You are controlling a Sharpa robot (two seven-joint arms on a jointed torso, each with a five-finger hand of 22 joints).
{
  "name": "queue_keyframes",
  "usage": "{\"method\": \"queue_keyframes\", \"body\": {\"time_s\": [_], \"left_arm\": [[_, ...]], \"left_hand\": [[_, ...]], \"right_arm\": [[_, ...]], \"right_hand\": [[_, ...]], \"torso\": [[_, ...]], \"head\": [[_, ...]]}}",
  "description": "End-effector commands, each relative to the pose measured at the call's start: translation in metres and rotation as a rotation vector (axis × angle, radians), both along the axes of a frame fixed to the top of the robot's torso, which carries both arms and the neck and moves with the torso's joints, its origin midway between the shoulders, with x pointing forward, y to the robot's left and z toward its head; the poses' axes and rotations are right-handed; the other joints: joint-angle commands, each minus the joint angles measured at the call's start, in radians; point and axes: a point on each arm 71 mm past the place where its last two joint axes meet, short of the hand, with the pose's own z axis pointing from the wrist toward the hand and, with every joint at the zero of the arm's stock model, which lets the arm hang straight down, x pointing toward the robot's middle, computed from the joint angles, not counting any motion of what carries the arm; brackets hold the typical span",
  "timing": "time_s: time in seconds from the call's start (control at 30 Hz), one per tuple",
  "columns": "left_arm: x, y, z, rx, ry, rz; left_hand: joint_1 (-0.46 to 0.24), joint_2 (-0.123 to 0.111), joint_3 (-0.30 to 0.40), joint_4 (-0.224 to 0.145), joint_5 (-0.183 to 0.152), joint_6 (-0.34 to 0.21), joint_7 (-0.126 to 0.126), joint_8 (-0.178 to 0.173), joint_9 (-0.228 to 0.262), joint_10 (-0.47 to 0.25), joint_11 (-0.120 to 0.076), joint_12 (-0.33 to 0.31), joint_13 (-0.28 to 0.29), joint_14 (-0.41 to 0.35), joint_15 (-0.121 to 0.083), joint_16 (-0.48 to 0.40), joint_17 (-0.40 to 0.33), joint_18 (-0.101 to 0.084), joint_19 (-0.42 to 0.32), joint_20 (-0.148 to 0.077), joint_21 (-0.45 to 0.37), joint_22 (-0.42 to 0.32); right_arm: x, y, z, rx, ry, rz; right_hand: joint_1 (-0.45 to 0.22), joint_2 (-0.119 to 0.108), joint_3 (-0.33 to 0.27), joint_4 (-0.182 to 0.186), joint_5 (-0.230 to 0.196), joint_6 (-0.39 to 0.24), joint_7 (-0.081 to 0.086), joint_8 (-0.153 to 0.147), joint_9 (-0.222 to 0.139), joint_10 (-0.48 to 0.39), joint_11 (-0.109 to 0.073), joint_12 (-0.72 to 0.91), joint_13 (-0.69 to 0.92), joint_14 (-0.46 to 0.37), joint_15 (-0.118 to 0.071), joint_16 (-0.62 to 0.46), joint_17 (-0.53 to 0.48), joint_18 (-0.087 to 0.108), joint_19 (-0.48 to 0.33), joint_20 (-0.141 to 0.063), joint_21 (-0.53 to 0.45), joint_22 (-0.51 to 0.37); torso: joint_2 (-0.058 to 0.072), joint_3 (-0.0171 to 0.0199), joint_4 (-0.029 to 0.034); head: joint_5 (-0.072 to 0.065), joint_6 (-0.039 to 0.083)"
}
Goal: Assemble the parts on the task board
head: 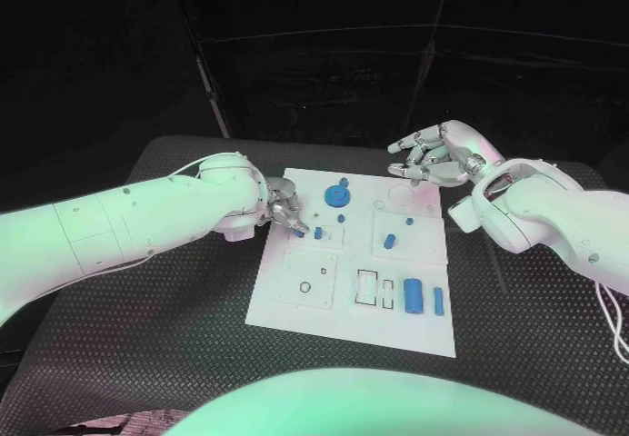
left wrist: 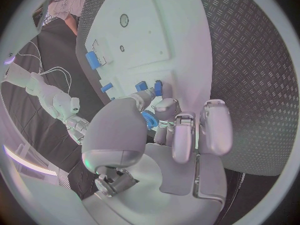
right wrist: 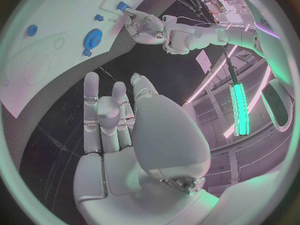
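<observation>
The white task board [head: 344, 300] lies in the middle of the table. My left hand [head: 281, 212] is at the board's left edge, and its thumb and a finger pinch a small blue part [left wrist: 149, 119] just above the board; the same part [head: 299, 233] shows at the fingertips in the head view. Another small blue part [head: 319, 232] stands right beside it. My right hand [head: 433, 156] hovers over the board's far right corner, fingers apart and holding nothing. The right wrist view shows this hand [right wrist: 115, 115] well above the board [right wrist: 37, 70].
A round blue disc [head: 338, 194] sits near the board's far edge, a blue peg [head: 388, 241] at its middle right, and two blue cylinders [head: 414, 295] near the front right. Black ribbed table [head: 171, 318] surrounds the board.
</observation>
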Motion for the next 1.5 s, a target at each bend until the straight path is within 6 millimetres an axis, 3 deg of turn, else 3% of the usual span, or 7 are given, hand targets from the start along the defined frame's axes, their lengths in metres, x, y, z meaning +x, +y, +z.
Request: {"method": "queue_keyframes", "body": {"time_s": [0.03,0.8,1.1,1.33,1.5], "left_arm": [[-0.005,-0.004,-0.007,0.013,0.045,-0.033],[-0.002,-0.003,-0.007,0.009,0.034,-0.017],[-0.001,-0.001,-0.006,-0.002,0.016,-0.002],[-0.001,-0.001,0.003,-0.042,-0.032,0.025],[0.001,0.000,0.013,-0.096,-0.064,0.061]], "left_hand": [[-0.015,-0.002,-0.010,0.003,0.006,0.020,-0.013,-0.001,-0.003,0.009,0.002,0.007,0.002,0.104,-0.009,0.003,0.263,-0.006,0.007,-0.001,0.006,0.011],[-0.114,-0.005,-0.106,0.071,0.005,0.046,-0.013,-0.009,-0.037,0.018,0.002,0.013,0.016,0.104,-0.010,0.003,0.263,-0.008,0.012,-0.003,0.011,0.021],[-0.141,-0.011,-0.158,0.100,0.006,0.052,-0.013,-0.009,-0.047,0.019,0.002,0.014,0.019,0.104,-0.009,0.003,0.263,-0.008,0.013,-0.003,0.011,0.024],[-0.169,-0.016,-0.212,0.140,0.006,0.041,-0.009,-0.014,-0.058,0.000,0.005,-0.014,-0.014,0.104,-0.008,0.003,0.263,-0.004,0.003,-0.002,-0.005,0.007],[-0.181,-0.026,-0.256,0.157,0.006,0.028,-0.004,-0.015,-0.065,-0.030,0.009,-0.060,-0.073,0.104,-0.006,0.003,0.263,0.002,-0.009,-0.001,-0.025,-0.014]], "right_arm": [[0.000,0.001,0.001,0.003,-0.001,0.007],[0.000,0.002,0.001,0.005,-0.003,0.007],[0.000,0.002,0.001,0.005,-0.003,0.008],[0.000,0.002,0.001,0.005,-0.004,0.010],[0.001,0.003,0.001,0.010,0.000,0.011]], "right_hand": [[-0.003,0.004,0.001,0.005,0.006,-0.007,-0.001,0.006,0.000,-0.008,0.001,0.004,-0.001,-0.001,-0.001,-0.002,0.001,0.005,0.009,0.000,-0.003,-0.001],[-0.004,0.004,0.001,0.007,0.006,-0.007,-0.001,0.007,0.000,-0.008,0.001,0.004,-0.001,-0.001,-0.001,-0.004,0.000,0.005,0.009,0.000,-0.004,-0.002],[-0.004,0.004,0.000,0.007,0.006,-0.007,-0.001,0.007,0.000,-0.008,0.001,0.004,-0.001,-0.001,-0.001,-0.004,0.000,0.005,0.009,0.000,-0.004,-0.002],[-0.005,0.004,0.000,0.008,0.006,-0.008,-0.001,0.007,0.000,-0.009,0.001,0.004,-0.001,-0.001,-0.001,-0.005,-0.001,0.005,0.009,0.000,-0.004,-0.002],[0.000,-0.003,-0.004,0.007,-0.039,-0.010,-0.001,0.007,-0.001,-0.010,0.002,0.010,-0.001,-0.002,0.000,-0.009,0.000,0.005,0.011,0.000,-0.009,-0.004]], "torso": [[0.000,0.0001,0.0002],[-0.001,0.0007,-0.0004],[0.001,-0.0008,0.0003],[0.000,-0.0006,0.0001],[-0.001,-0.0007,0.0005]], "head": [[0.001,0.001],[0.001,0.000],[-0.001,0.000],[-0.005,0.000],[-0.007,0.002]]}}
